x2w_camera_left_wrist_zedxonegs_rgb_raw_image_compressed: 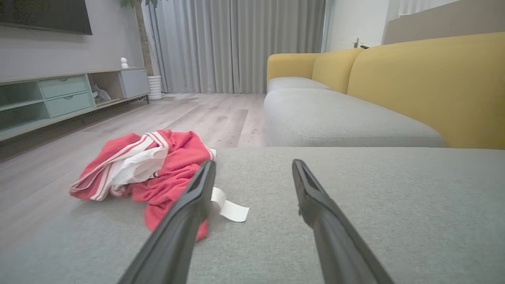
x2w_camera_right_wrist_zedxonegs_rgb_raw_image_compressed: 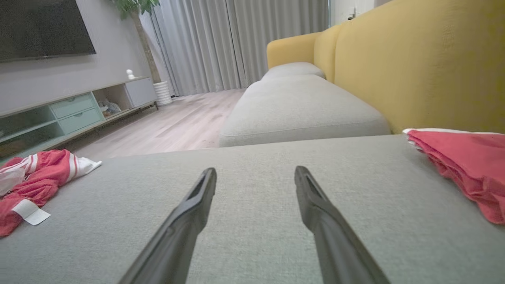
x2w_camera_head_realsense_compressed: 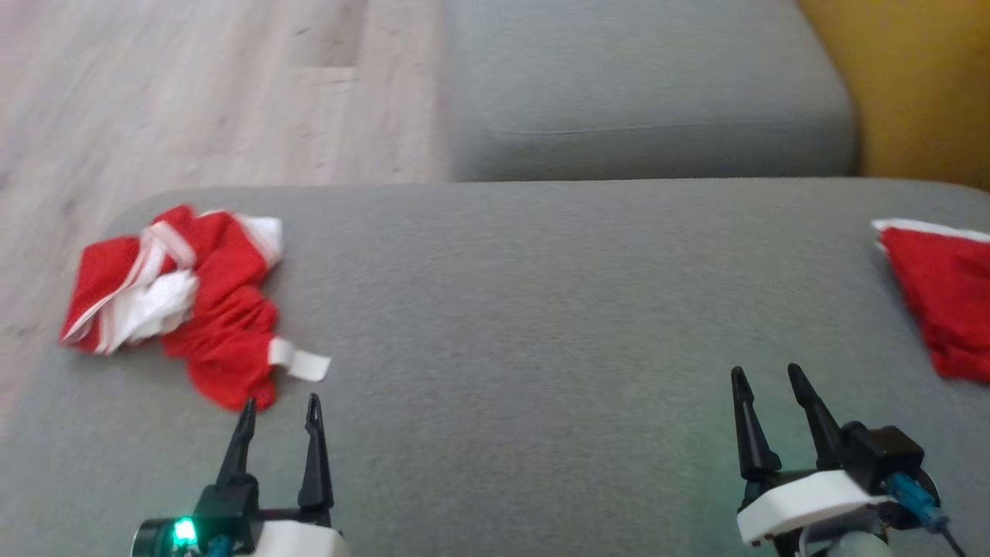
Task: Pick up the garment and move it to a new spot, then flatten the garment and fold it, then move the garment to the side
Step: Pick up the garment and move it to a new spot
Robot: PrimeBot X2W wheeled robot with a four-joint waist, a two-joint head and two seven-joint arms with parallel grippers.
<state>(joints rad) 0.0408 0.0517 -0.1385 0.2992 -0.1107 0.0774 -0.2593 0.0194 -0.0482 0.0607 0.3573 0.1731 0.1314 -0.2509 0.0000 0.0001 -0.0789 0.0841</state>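
A crumpled red garment with white stripes [x2w_camera_head_realsense_compressed: 193, 302] lies at the left end of the grey sofa seat [x2w_camera_head_realsense_compressed: 541, 309], its white tag [x2w_camera_head_realsense_compressed: 305, 362] sticking out toward me. The same garment [x2w_camera_left_wrist_zedxonegs_rgb_raw_image_compressed: 154, 173] shows left of centre in the left wrist view and again as a red heap [x2w_camera_right_wrist_zedxonegs_rgb_raw_image_compressed: 31, 185] at the left edge of the right wrist view. My left gripper [x2w_camera_head_realsense_compressed: 280, 410] is open just short of the garment's near edge, holding nothing. My right gripper [x2w_camera_head_realsense_compressed: 769, 379] is open over bare cushion at the lower right.
A second red garment [x2w_camera_head_realsense_compressed: 943, 302] lies at the seat's right edge, near the yellow backrest [x2w_camera_right_wrist_zedxonegs_rgb_raw_image_compressed: 414, 71]. Another grey cushion [x2w_camera_head_realsense_compressed: 642, 93] lies beyond. Wooden floor [x2w_camera_head_realsense_compressed: 193, 93] borders the seat on the left, with a TV cabinet [x2w_camera_left_wrist_zedxonegs_rgb_raw_image_compressed: 59, 94] across the room.
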